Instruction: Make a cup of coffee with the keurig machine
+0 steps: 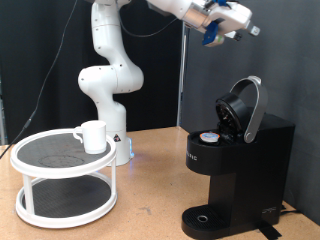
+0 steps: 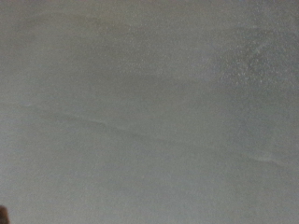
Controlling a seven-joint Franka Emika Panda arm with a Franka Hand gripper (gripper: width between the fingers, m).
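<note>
Arm: my white jointed Franka arm [image 1: 105, 70] rises from its base at about 10 o'clock of the exterior view and reaches across the top edge.

Gripper: my gripper [image 1: 222, 22] with blue-tinted parts hangs high at about 1 o'clock in the exterior view, well above the machine and apart from everything. The fingers are spread wide open. Nothing shows between them.

Machine: the black boxy keurig machine [image 1: 235, 170] stands on the table at about 4 o'clock in the exterior view. Its rounded hinged lid [image 1: 246, 108] is tipped up and open.

Pod: a small round pod with a light rim [image 1: 209, 138] sits in the open chamber at the machine's top, just under the raised lid.

Drip tray: the round black drip tray [image 1: 205, 218] at the machine's foot carries no vessel.

Cup: the plain white cylindrical ceramic cup [image 1: 93, 136] stands upright on the upper tier of the stand, at about 9 o'clock in the exterior view, well apart from the machine and from my gripper.

Stand: a white two-tier round stand with dark mesh shelves [image 1: 40, 168] rests on the table at about 8 o'clock.

Table: a brown wooden tabletop [image 1: 150, 200] bears stand and machine.

Wrist view: a flat grey blur only; no object can be made out.
</note>
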